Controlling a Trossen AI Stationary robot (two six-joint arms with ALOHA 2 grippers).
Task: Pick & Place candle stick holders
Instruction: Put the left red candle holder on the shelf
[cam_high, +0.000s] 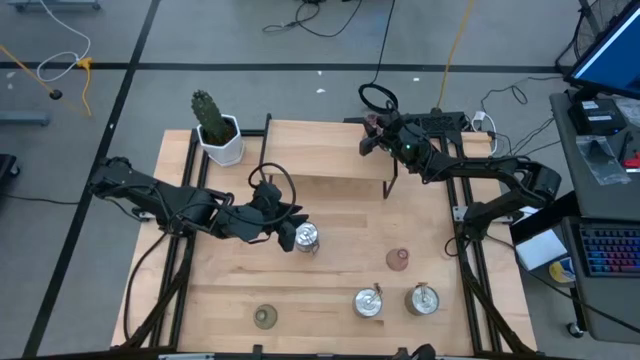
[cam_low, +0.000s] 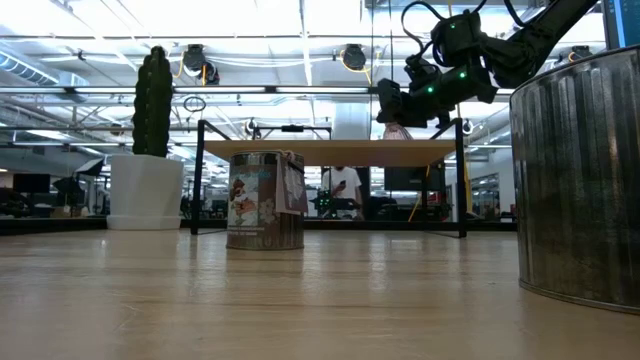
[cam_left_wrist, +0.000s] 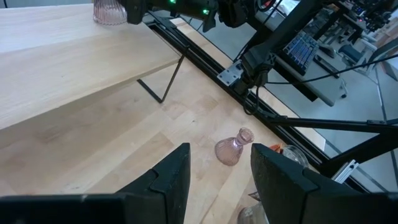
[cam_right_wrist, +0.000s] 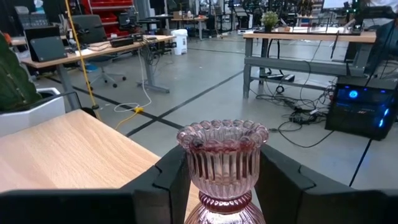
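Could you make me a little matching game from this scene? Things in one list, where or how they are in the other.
Things:
1. cactus pot
2. green holder
3. right claw
4. left claw

Place or state:
a. open, nothing between its fingers
b. closed on a pink holder over the raised shelf
c. standing at the table's back left corner
d. alone on the table, left of two silver holders

Pairs: 1-c, 2-d, 3-b, 4-a
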